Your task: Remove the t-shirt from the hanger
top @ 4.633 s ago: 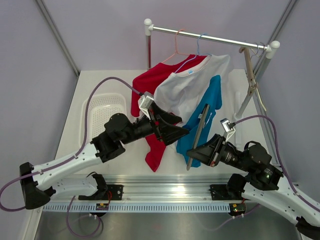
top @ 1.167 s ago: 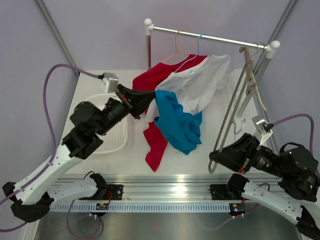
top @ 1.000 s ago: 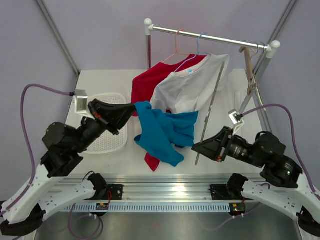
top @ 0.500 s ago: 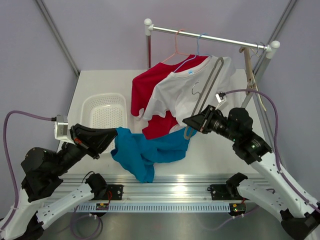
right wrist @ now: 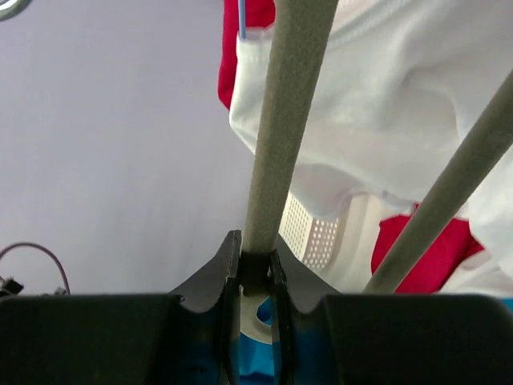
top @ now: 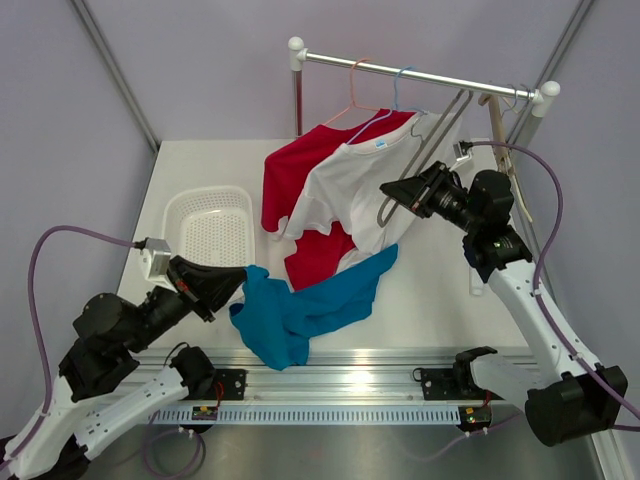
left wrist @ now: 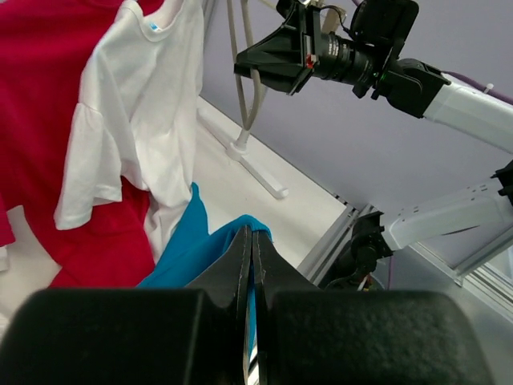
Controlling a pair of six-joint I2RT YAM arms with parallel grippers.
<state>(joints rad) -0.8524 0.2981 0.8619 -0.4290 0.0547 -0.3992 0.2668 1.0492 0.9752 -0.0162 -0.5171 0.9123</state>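
R hand [top: 386,192] w/ hanger [top: 441,128] higher, nearer rail [top: 420,75]

The blue t-shirt [top: 310,305] is soft matt cloth. The hanger [right wrist: 288,104] is matt grey and faintly rough. The basket [top: 208,192] is white perforated plastic, the rail [top: 420,75] polished metal, the bench [top: 430,300] smooth matt white.

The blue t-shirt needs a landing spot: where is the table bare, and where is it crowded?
Bare: front right of the table, between the blue t-shirt and the right edge; also the strip behind the empty basket. Crowded: below the rail, where the red shirt and white shirt hang.
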